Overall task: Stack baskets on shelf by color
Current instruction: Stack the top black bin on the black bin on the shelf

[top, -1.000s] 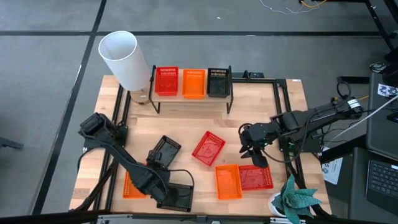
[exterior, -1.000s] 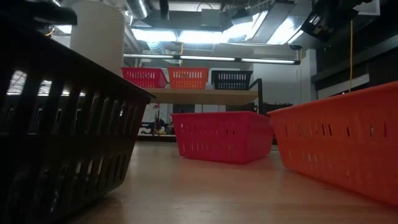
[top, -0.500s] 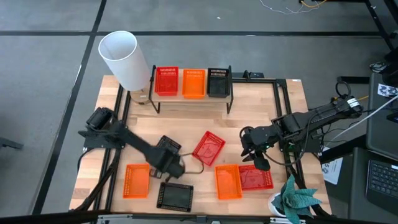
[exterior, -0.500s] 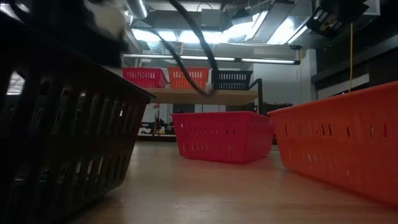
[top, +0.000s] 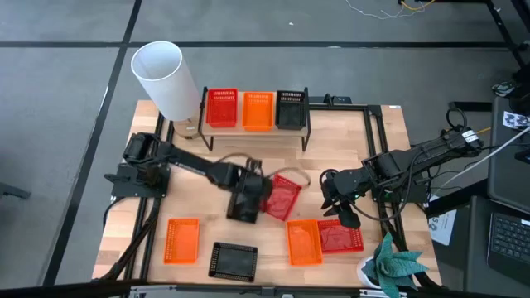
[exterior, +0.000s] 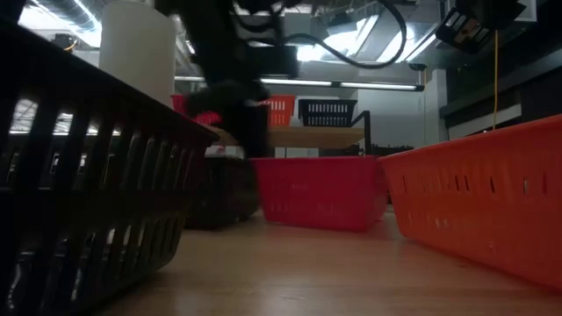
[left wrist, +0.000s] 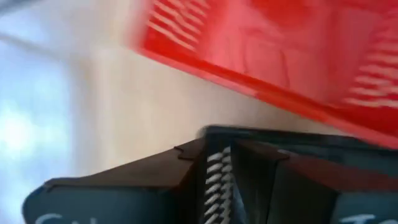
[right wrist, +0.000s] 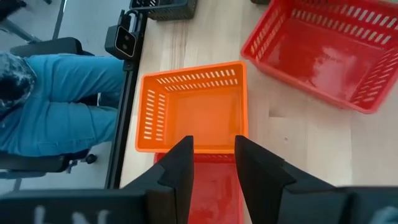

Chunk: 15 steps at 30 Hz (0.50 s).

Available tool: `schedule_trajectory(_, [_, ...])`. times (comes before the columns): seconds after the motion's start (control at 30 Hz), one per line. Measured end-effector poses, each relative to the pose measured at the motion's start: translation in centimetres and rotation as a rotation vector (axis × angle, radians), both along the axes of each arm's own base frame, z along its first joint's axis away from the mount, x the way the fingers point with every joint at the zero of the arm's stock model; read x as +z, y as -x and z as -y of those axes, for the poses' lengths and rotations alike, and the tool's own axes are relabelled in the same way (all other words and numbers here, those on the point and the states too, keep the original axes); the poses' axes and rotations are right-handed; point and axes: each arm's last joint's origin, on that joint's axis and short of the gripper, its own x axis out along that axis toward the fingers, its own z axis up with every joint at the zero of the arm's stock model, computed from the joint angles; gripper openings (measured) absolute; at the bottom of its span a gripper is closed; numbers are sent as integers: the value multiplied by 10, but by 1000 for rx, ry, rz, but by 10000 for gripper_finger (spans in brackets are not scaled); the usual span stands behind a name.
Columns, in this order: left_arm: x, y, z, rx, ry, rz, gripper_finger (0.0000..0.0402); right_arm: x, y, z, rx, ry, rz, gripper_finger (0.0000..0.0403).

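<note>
Two sets of jaws concern us. Our left jaws (top: 245, 199) pinch the wall of a black basket (top: 242, 205), carried mid-tabletop and touching the tilted red basket (top: 280, 197). Our right jaws (right wrist: 212, 163) stand narrowly apart, empty, above a red basket (top: 342, 237) beside an orange basket (right wrist: 194, 109). Three baskets sit on the shelf (top: 252, 135). We judge the thin-wall grip could slip, or the load could snag its red neighbour.

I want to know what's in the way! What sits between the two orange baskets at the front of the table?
In the high view, one black basket lies between the left orange basket and the right orange basket, set a little nearer the table's front edge.
</note>
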Motion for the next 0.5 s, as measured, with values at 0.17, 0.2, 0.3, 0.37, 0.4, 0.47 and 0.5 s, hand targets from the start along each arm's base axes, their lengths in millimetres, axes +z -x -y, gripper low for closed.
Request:
schedule_trajectory(0.17, [9, -3, -23, 87, 9, 8, 66, 0, 0, 0, -22, -15, -11, 116])
schedule_trajectory(0.2, [14, -1, -23, 92, 10, -6, 66, 0, 0, 0, -22, -15, -11, 116])
schedule_trajectory(0.3, [47, 4, -18, 98, 13, 2, 66, 0, 0, 0, -20, -16, -4, 116])
schedule_trajectory(0.37, [73, 11, -12, 94, 11, 5, 66, 2, -2, -1, -19, -27, 23, 116])
schedule_trajectory(0.4, [84, 16, -9, 95, 17, 2, 66, 4, -5, -2, -19, -36, 50, 116])
schedule_trajectory(0.47, [108, 30, 0, 102, 37, -21, 66, 8, -14, -5, -29, -61, 134, 116])
schedule_trajectory(0.5, [119, 39, 4, 103, 47, -36, 66, 9, -19, -7, -34, -70, 174, 116])
